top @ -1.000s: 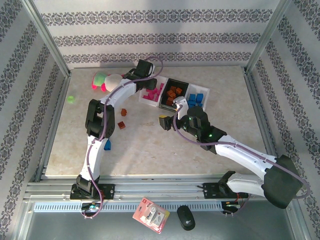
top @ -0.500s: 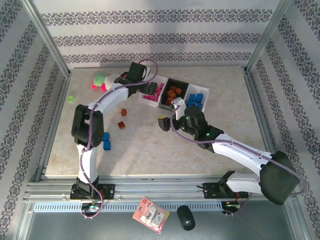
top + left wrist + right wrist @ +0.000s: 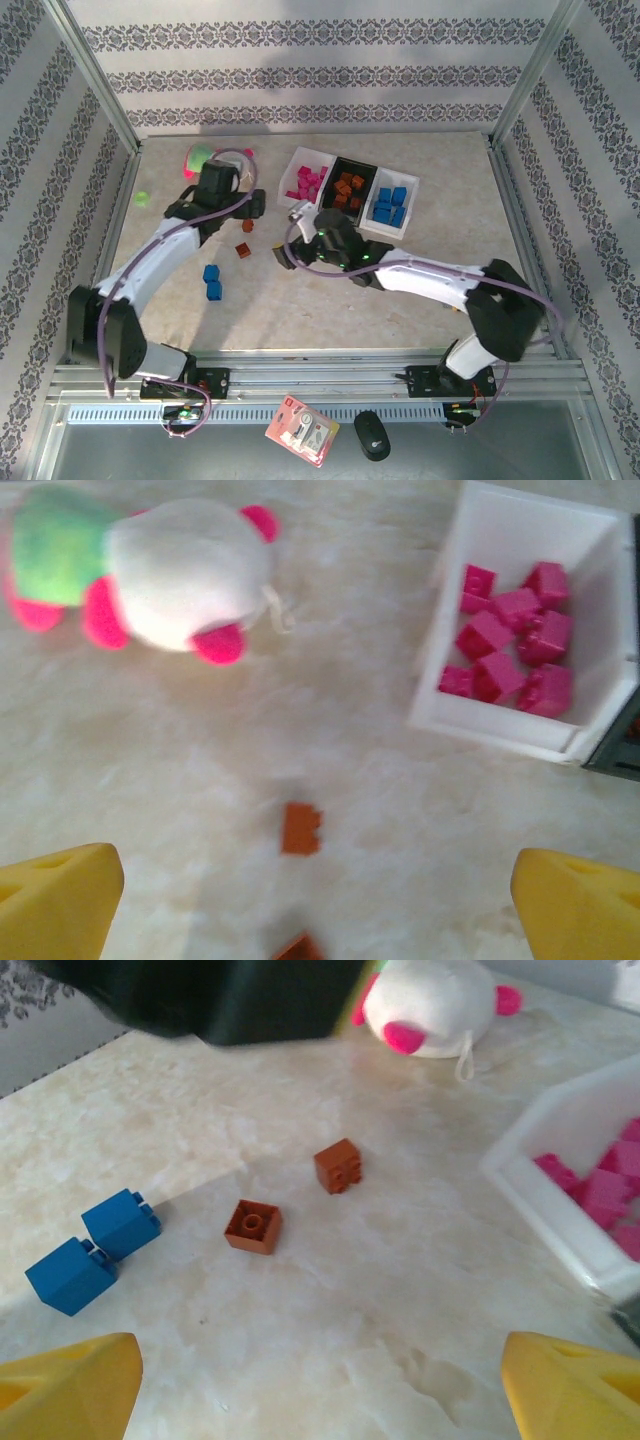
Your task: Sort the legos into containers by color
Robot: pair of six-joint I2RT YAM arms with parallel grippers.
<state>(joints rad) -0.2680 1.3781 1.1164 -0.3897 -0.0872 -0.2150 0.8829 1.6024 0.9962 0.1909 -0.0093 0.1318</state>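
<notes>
My left gripper (image 3: 320, 895) and right gripper (image 3: 320, 1380) gape empty, between picks; next I should grasp a small orange-brown plastic brick (image 3: 252, 1227) near the table's (image 3: 450, 270) middle.

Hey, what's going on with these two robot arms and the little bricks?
Two arms are sorting bricks by colour into three trays. One each already holds pink bricks, orange bricks and blue bricks. Two loose orange bricks and two loose blue bricks lie on the table. The left gripper and right gripper are both open and empty, near the loose orange pair.
</notes>
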